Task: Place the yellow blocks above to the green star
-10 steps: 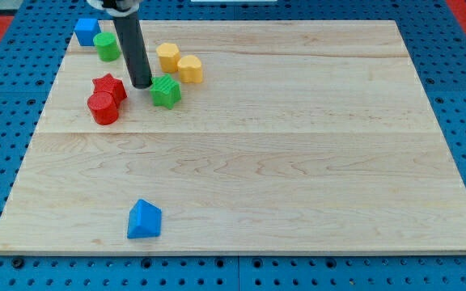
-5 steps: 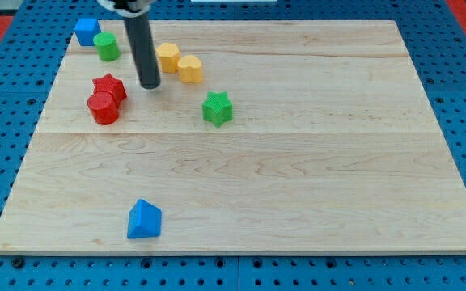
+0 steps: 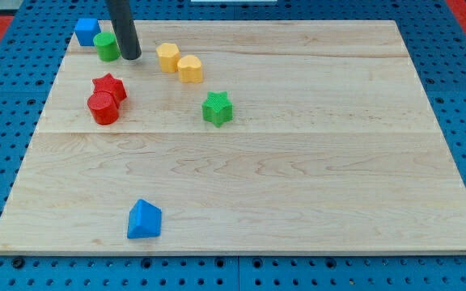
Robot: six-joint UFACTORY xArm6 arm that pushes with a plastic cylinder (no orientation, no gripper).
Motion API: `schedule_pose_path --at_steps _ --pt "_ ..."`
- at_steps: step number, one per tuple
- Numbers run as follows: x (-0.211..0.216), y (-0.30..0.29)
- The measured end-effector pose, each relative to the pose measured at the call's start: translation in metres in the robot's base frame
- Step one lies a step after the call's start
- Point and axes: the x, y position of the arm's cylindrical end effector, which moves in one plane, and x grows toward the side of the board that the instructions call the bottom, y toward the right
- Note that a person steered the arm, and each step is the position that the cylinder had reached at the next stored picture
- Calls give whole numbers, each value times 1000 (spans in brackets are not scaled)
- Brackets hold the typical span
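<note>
— Starting from my tip: where does it sit?
— Near the view's top left of the board, just to the right of the green cylinder, close enough that I cannot tell whether they touch. It is a bare rod, so it has no fingers to stand apart or together.
— And past the cylinder?
— A blue cube lies just up and left of it.
— The yellow blocks?
— Two of them, side by side and touching: one yellow block to the right of my tip, the other yellow block just right and below the first.
— The green star?
— The green star sits below and right of the yellow pair, apart from them.
— Anything else?
— A red star and a red cylinder touch each other below my tip. A blue wedge-like block lies alone near the view's bottom.
</note>
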Motion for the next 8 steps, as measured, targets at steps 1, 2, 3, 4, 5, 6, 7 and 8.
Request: schedule_pose_path --at_steps 1,2,3,4,5,6,7,8 --pt "13 50" --pt "27 80" --pt "14 76" --pt "-2 71" --pt "-5 78" --pt "1 78" --pt "-10 69" --pt "-22 74"
